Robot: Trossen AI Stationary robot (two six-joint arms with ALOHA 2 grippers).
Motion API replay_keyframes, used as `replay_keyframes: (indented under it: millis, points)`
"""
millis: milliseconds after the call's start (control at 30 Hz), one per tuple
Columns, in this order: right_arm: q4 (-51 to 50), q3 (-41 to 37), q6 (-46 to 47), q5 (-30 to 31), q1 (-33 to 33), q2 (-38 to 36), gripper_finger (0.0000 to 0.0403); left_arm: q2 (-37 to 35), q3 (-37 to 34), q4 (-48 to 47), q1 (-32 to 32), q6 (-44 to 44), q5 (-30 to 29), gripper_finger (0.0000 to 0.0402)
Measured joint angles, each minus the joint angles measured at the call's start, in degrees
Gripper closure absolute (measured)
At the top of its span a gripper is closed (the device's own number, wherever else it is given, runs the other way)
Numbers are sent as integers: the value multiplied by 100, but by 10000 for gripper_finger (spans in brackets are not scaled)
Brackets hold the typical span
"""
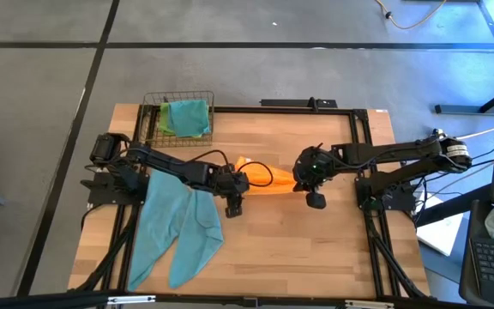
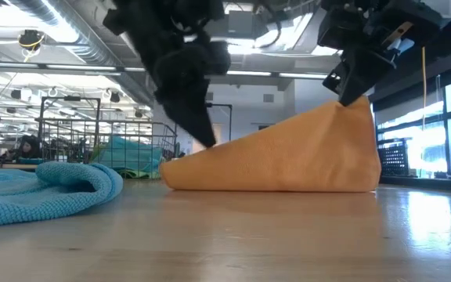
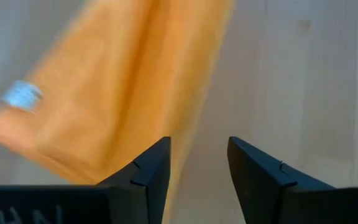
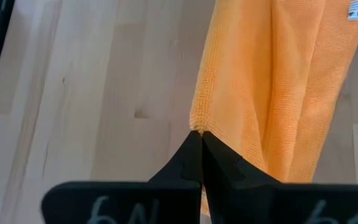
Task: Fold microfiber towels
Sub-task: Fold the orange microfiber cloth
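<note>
An orange microfiber towel [image 1: 268, 178] lies mid-table, bunched lengthwise. One end is raised, the other end [image 2: 174, 174] rests on the wood. My right gripper [image 4: 201, 140] is shut on the raised end [image 2: 349, 103]. My left gripper [image 3: 197, 165] stands open, slanting down over the low end, with the towel's long edge [image 3: 185, 124] running toward one finger. A white label [image 3: 20, 94] sits near that end. Teal towels [image 1: 178, 227] lie spread at the near left, under my left arm. My right gripper pinches the orange towel at its edge [image 4: 197, 124], only at the fingertips, slanting down from the table's right side. That end is lifted; the cloth slopes down in loose folds to the far end on the table. My left gripper: I cannot tell whether its fingertip [image 2: 208, 141] touches the towel's slope.
A wire basket [image 1: 148, 107] at the far left holds a lime green and a teal towel [image 1: 187, 116]. The teal pile [image 2: 45, 188] lies beside the orange towel's low end. Bare wood lies toward the near right [image 1: 333, 249].
</note>
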Motion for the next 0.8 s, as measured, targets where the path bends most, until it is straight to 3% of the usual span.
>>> replay_keyframes:
  millis: [100,300,800]
  points:
    - [-14,0,-41,-2,0,0,399,0,51,1,-6,24,-258,250]
    - [-35,0,-181,-39,0,0,399,265,26,-405,-4,295,53,250]
    - [-155,0,-136,-61,0,-9,399,491,31,-1167,204,161,-84,251]
